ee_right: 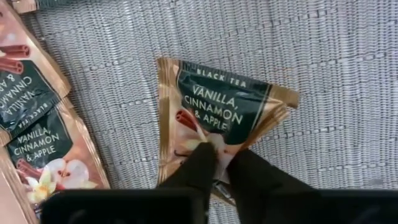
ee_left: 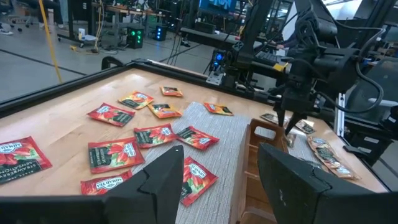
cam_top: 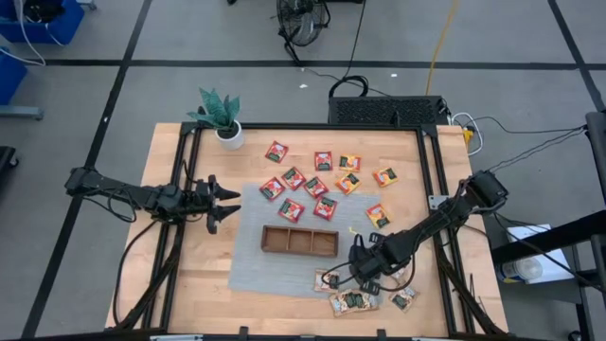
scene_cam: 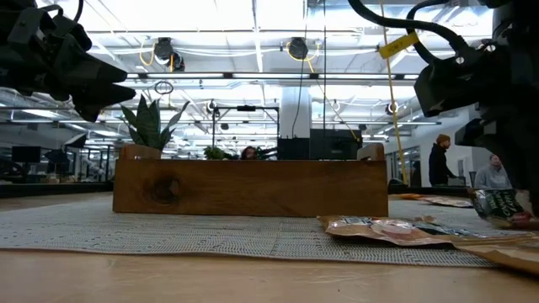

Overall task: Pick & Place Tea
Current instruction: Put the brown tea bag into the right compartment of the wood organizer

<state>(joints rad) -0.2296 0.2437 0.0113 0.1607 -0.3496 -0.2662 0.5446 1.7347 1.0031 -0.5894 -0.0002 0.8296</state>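
Observation:
My right gripper (ee_right: 221, 154) is down over the near right corner of the grey mat (cam_top: 248, 270) and is shut on one tan tea sachet with a dark green label. More sachets of that kind (cam_top: 352, 301) lie around it. Red sachets (cam_top: 294, 180) and orange-yellow sachets (cam_top: 350, 170) are strewn flat on the table and mat beyond the brown wooden tray (cam_top: 299, 240). At the table's left side my left gripper (cam_top: 227, 204) hangs level and open, holding nothing. My right gripper pinches the sachet near the middle of one edge (ee_right: 214, 142) between its two fingertips (ee_right: 199, 163). The fingers come from above, pointing steeply down. The sachet's foil is puckered into a wedge toward the fingers. Its far edge (ee_right: 224, 71) looks to lie on the mat.
A small potted plant (cam_top: 220, 116) stands at the far left corner. The tray (scene_cam: 253, 187) sits on the mat at mid-table, left of my right gripper. Black frame rails (cam_top: 431, 189) run along the table's sides. A black box (cam_top: 388, 109) and cables lie behind the far edge.

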